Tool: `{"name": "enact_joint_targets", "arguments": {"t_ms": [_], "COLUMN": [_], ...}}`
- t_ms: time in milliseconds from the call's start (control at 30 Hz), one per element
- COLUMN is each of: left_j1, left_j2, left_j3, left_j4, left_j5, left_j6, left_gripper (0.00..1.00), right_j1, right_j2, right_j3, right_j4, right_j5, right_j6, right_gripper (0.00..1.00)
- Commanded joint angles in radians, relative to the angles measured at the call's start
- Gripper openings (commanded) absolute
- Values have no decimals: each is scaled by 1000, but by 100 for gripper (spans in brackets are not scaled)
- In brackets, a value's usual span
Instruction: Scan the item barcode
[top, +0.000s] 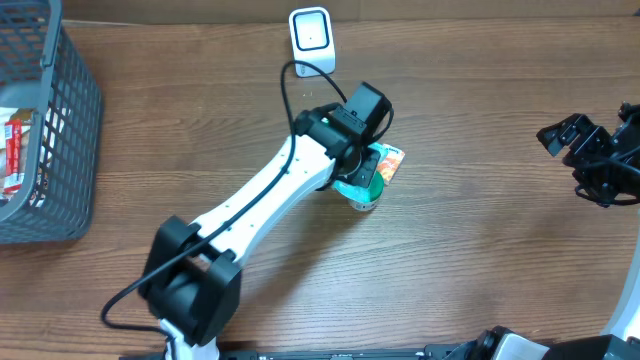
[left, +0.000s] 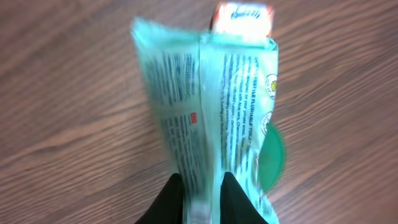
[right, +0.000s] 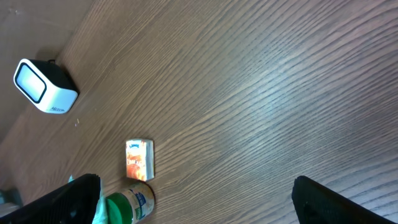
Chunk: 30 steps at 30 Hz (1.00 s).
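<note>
Left tool (left: 204, 186) is pinched narrow on the teal packet (left: 211, 106), both black fingers (left: 174, 199) clamped on one end of it, right by the seam. The rest of the packet stretches away from the tool above the counter (top: 480, 260), back face with the small print up. The right tool (right: 196, 193) is spread wide with nothing in it, well apart from everything.

What worries me:

- The grip is on the very end of a thin, floppy pouch. My guess is it droops or folds when moved, or slides out of the fingers.
- I can't spot a barcode on the face that's showing, only text. If the code is on the underside or lost in a crease, the scanner (top: 311, 32), which stands a bit past the left tool, away from the arm's base, won't read it without a twist of the wrist.
- The orange box (left: 244, 17) sits at the packet's far end from the tool, and the green-lidded jar (left: 273, 155) is tucked just beside it. Can't tell if they touch. Lowering it here could shove the box or tip the jar.
</note>
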Motion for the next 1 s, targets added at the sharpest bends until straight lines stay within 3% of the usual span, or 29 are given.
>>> {"name": "enact_joint_targets", "arguments": {"t_ms": [0, 200, 333, 367, 400, 433, 500, 833, 900, 967], "left_j1": [31, 78, 89, 88, 84, 80, 68, -26, -30, -29], "left_j2": [-134, -180, -150, -144, -129, -120, -98, 84, 117, 123], "left_j3": [18, 18, 14, 14, 14, 14, 14, 14, 14, 15], "left_j4": [7, -68, -87, -85, -76, -69, -53, -12, -11, -11], "left_j5": [3, -84, -34, -15, 18, 41, 78, 63, 54, 56], "left_j6": [0, 0, 1, 1, 1, 2, 5, 69, 72, 72], "left_gripper": [13, 16, 23, 35, 62, 79, 91, 95, 89, 77], "right_j1": [-3, -3, -3, -3, -3, -3, -3, -3, -3, -3], "right_j2": [1, 1, 1, 1, 1, 1, 1, 1, 1, 1], "right_j3": [21, 21, 21, 21, 21, 21, 21, 21, 21, 21], "right_j4": [4, 4, 4, 4, 4, 4, 4, 4, 4, 4], "right_j5": [-1, -1, -1, -1, -1, -1, -1, -1, -1, -1], "right_j6": [7, 7, 7, 7, 7, 7, 7, 7, 7, 7], "right_gripper": [100, 100, 100, 100, 100, 100, 100, 100, 100, 100]}}
